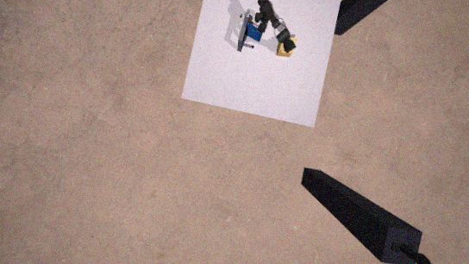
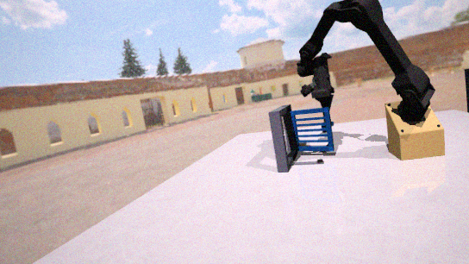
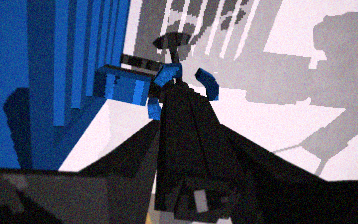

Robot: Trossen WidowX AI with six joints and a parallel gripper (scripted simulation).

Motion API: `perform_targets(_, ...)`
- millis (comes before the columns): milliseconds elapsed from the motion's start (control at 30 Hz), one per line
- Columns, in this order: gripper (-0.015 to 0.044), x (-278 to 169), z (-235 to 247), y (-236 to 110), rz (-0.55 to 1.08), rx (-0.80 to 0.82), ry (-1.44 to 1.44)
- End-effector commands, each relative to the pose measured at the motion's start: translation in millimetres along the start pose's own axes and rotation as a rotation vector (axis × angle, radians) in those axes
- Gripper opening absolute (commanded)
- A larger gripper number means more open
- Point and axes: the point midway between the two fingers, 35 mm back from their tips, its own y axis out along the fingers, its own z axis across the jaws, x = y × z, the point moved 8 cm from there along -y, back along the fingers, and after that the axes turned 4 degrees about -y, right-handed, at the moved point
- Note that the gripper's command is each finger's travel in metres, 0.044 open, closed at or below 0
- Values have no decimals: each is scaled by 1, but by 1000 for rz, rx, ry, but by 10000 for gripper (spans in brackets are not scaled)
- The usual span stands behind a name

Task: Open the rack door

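The blue barred door (image 1: 254, 31) (image 2: 330, 138) (image 3: 41, 75) stands swung out from its dark grey frame (image 1: 242, 39) (image 2: 280, 143), at roughly a right angle; the exact angle cannot be told. My gripper (image 1: 261, 28) (image 2: 328, 115) (image 3: 186, 130) points down at the door's free edge and is shut on the handle. Curved blue pieces of the handle (image 3: 208, 84) show around the fingertips in the wrist view. The fingers hide most of the grip, and the door partly hides them in the exterior view. The handle's exact turn cannot be told.
The frame stands upright on the white table (image 1: 259, 83) (image 2: 241, 212). A thin dark foot (image 1: 249, 46) (image 2: 320, 161) sticks out low from it on the arm's side. The arm's yellow base block (image 1: 284, 52) (image 2: 418, 143) stands across from the frame.
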Motion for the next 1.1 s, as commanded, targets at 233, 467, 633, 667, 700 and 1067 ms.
perform_targets(233, 25, 7, -22, 0, 1, -4, -204)
perform_targets(467, 25, 9, -28, 0, 1, -4, -250)
perform_targets(633, 25, 9, -28, 0, 1, -4, -250)
perform_targets(667, 25, 9, -28, 0, 1, -4, -250)
perform_targets(700, 25, 9, -28, 0, 1, -4, -250)
perform_targets(1067, 209, 9, -28, 0, 1, -4, -250)
